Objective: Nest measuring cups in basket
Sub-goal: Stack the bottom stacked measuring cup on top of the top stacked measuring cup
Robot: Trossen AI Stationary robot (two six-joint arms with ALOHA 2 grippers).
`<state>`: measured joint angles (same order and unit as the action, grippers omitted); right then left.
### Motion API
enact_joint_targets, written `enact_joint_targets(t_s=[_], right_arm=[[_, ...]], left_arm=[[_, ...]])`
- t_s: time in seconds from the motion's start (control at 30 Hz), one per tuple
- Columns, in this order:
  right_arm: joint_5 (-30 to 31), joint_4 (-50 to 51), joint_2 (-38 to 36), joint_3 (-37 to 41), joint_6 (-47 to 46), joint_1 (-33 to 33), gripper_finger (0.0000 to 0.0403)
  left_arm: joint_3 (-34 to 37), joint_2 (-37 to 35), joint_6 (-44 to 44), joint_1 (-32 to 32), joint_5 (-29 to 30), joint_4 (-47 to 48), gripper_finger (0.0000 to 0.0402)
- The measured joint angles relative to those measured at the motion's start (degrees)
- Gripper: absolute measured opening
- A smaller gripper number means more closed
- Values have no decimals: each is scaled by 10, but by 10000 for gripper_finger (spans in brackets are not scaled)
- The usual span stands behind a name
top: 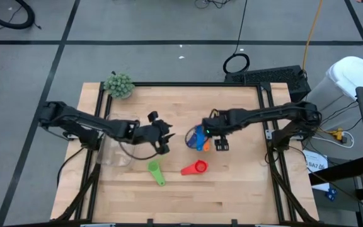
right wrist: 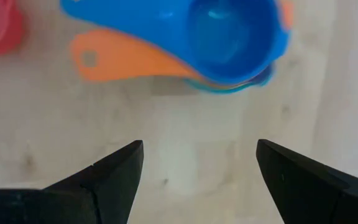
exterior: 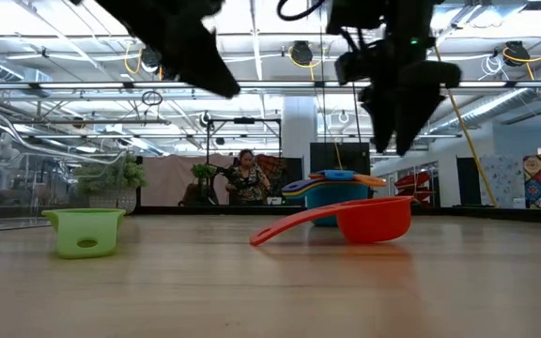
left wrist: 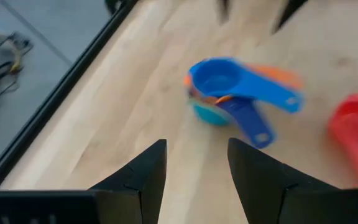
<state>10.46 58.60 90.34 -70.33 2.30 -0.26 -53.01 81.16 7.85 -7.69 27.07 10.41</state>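
A nested stack of measuring cups [top: 198,139] stands on its lowest cup near the table's middle, with a light blue cup [left wrist: 219,78] on top and orange and dark blue handles sticking out. A green cup [top: 156,171] and a red cup [top: 195,168] sit apart nearer the front; the red one [exterior: 369,218] is tipped, its handle end on the wood. The clear basket [top: 112,159] shows faintly at the left. My left gripper [top: 167,137] hangs open to the left of the stack. My right gripper [top: 221,145] hangs open just right of the stack, pointing down. Both hold nothing.
A green potted plant sits at the table's far left corner. Black frame rails [top: 266,120] run along the table's sides. Bare wood [top: 188,202] lies along the front edge. In the low view, a person [exterior: 245,176] stands far behind the table.
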Motion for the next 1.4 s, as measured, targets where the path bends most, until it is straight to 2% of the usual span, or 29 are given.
enact_joint_targets(t_s=[0.13,0.27,0.33,0.43,0.5,0.6,0.7,0.77,0.83,1.1,1.4], right_arm=[[0,-36,-24,57,-48,24,304],[-1,-79,-31,98,-85,35,301],[-3,-101,-30,111,-92,40,290],[-4,-144,-31,129,-97,45,270],[-11,-160,-30,134,-98,45,254],[-15,-187,-31,142,-109,45,206],[-15,-210,-31,149,-119,45,120],[-16,-226,-31,154,-121,45,46],[-15,-237,-31,159,-127,48,15],[-14,-280,-31,162,-162,49,1],[-15,-275,-30,162,-171,56,0]], left_arm=[[0,33,-14,37,-8,1,172],[0,63,-41,65,-57,-1,153],[0,77,-48,71,-67,-7,117],[0,92,-54,77,-92,-10,36],[0,101,-60,81,-107,-15,12],[0,112,-67,85,-126,-20,5],[1,117,-72,90,-147,-19,4],[0,121,-76,93,-151,-31,3],[0,125,-77,97,-152,-34,3],[0,172,-84,116,-194,-85,3],[0,209,-84,121,-226,-110,2]])
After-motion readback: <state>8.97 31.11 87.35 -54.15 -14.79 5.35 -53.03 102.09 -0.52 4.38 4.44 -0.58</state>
